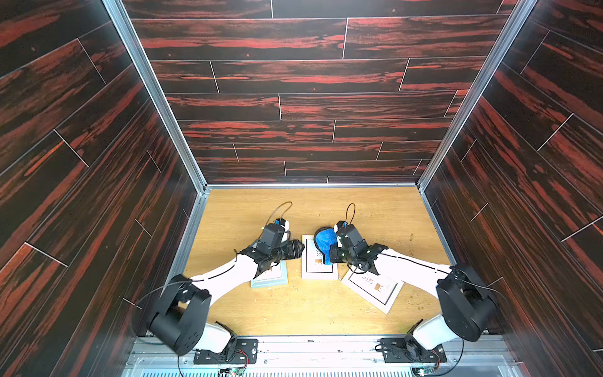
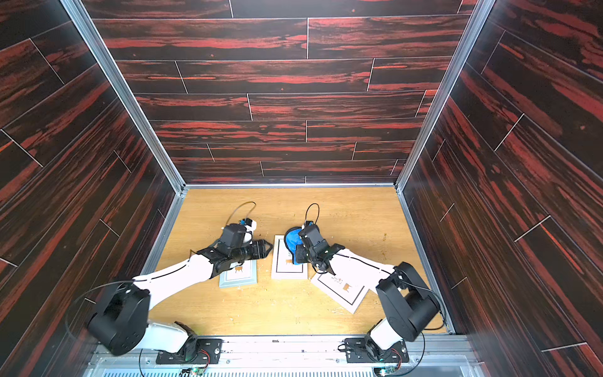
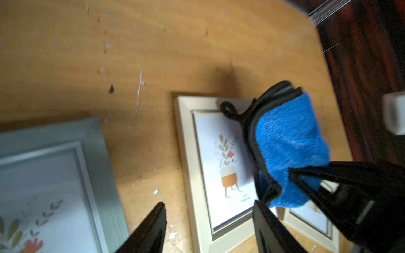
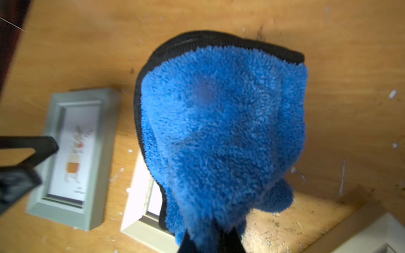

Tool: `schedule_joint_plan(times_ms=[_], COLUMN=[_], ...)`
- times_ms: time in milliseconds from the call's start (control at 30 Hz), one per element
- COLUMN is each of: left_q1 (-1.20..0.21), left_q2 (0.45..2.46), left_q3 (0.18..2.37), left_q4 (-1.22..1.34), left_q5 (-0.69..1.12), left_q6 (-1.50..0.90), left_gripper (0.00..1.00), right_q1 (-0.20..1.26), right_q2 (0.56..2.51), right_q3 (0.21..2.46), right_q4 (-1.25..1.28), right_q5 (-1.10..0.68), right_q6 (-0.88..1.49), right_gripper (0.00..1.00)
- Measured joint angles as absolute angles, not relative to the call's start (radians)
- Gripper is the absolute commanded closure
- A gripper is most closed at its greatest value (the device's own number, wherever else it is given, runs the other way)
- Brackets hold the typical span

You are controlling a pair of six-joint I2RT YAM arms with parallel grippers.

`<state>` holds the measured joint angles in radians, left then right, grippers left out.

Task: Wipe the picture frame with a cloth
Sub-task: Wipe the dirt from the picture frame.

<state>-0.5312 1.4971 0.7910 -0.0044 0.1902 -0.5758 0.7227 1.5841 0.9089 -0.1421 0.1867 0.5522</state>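
Over the middle cream picture frame (image 1: 319, 272), my right gripper (image 4: 210, 241) pinches the bunched blue cloth (image 4: 221, 131), left gripper (image 3: 209, 204) spread alongside, so I'd lower flat and sweep gently.

The bright blue fluffy microfibre cloth (image 4: 223, 131) is looking plush; the light-brown wooden tabletop (image 1: 310, 212) is looking matt and scuffed.

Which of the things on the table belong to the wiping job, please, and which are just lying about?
In the job: the cloth, gripped by the right claw; the middle frame below it, probably.
Lying about: the grey-blue frame; the tilted white frame.
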Motion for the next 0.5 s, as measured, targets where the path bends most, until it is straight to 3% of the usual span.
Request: schedule_joint_plan(times_ms=[267,500], left_q1=[-0.621,-0.624], left_q2=[1.622,1.686], left_q3=[0.835,0.857], left_q4=[-0.071,-0.079], left_q5=[0.163,0.133], left_q6=[-0.576,-0.579], left_gripper=[0.45,0.63], right_q1=[0.766,0.782], right_q2=[1.665,1.766], right_q3=[0.925,1.031], right_q4=[-0.183,-0.242], right_q5=[0.226,0.288], right_q6=[0.591,0.625], right_gripper=[1.0,1.0])
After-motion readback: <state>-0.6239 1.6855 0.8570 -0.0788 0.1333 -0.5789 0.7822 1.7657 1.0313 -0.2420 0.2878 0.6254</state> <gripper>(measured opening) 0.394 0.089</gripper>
